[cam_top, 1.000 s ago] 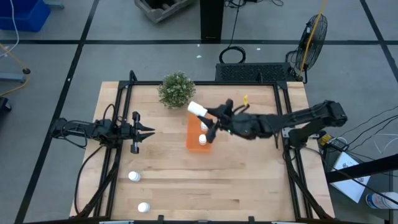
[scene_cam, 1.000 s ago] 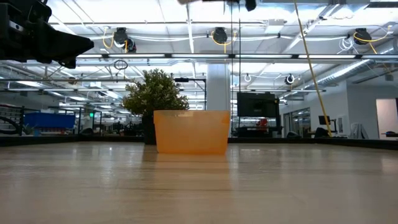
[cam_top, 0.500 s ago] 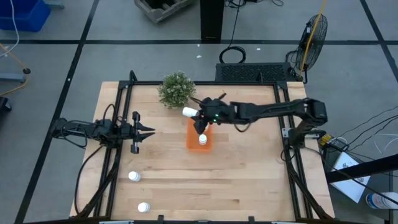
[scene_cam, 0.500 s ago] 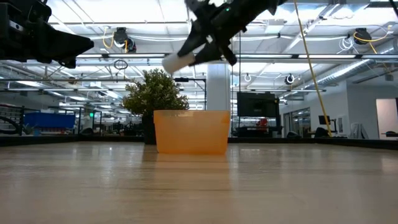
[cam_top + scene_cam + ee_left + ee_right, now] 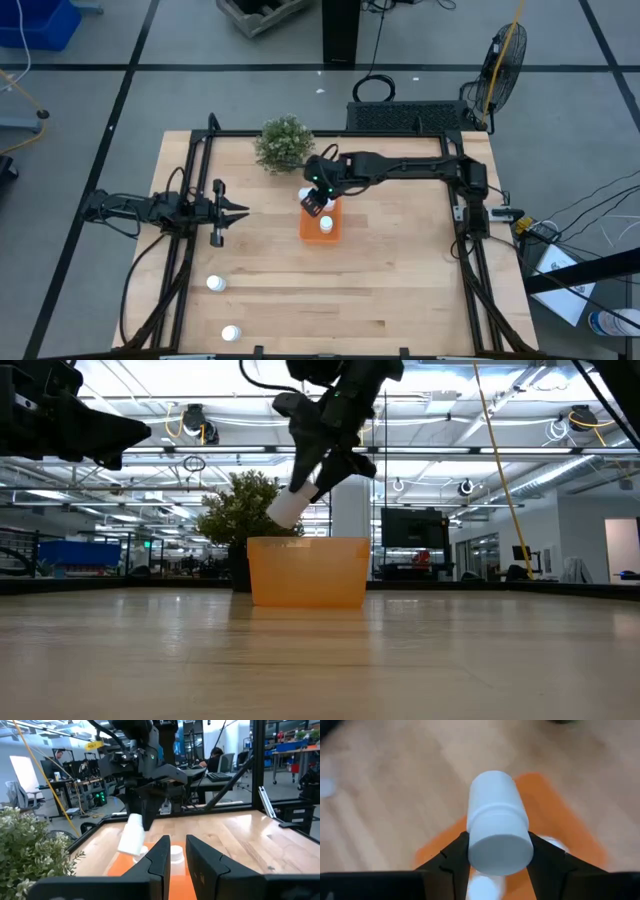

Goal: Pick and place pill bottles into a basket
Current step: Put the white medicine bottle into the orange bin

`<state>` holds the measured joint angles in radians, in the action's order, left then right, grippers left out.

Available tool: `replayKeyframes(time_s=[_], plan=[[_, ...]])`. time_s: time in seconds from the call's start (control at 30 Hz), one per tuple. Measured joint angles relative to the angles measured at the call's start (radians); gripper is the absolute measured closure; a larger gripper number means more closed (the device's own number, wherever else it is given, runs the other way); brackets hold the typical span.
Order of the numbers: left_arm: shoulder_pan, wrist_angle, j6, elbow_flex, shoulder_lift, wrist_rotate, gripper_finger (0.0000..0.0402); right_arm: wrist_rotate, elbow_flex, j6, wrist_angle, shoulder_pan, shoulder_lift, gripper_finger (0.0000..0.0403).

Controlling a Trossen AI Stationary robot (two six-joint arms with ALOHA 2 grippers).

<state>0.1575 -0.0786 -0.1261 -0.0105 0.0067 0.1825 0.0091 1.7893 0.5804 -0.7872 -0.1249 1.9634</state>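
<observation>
My right gripper (image 5: 317, 194) is shut on a white pill bottle (image 5: 312, 201) just above the far end of the orange basket (image 5: 334, 232); in the low view the bottle (image 5: 289, 506) slants down over the basket's rim (image 5: 305, 542). Two bottles lie in the basket. Two more bottles (image 5: 215, 284) (image 5: 231, 333) stand on the table at the near left. My left gripper (image 5: 242, 212) is open and empty at the table's left, level with the basket. My right gripper pinches the bottle's wider capped end (image 5: 497, 845) between its two fingers (image 5: 456, 854), one on each side. The fingers slant down from the table's right. The bottle (image 5: 289, 506) hangs clear, tilted, its free end lowest, just above the basket's rim.
A bushy green potted plant (image 5: 284, 143) stands just beyond the basket at the far side, close to my right arm. A black frame (image 5: 190, 200) runs along the table's left and right edges. Bare wood lies at the near right (image 5: 400, 290).
My right gripper has gone down and toward the table's left with the bottle, coming from high above to just over the basket's far end. It has tipped, so the bottle now points more steeply down. The left arm has kept still.
</observation>
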Motion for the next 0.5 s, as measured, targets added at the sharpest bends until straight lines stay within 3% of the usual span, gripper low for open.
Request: replayKeyframes(time_s=[0.1, 0.5], plan=[[0.000, 0.001, 0.000, 0.000, 0.000, -0.002, 0.0334, -0.073, 0.034, -0.016, -0.064, -0.009, 0.027, 0.0255], [0.000, 0.000, 0.000, 0.000, 0.000, -0.002, 0.0334, -0.090, 0.037, -0.018, -0.229, -0.017, 0.048, 0.0255]])
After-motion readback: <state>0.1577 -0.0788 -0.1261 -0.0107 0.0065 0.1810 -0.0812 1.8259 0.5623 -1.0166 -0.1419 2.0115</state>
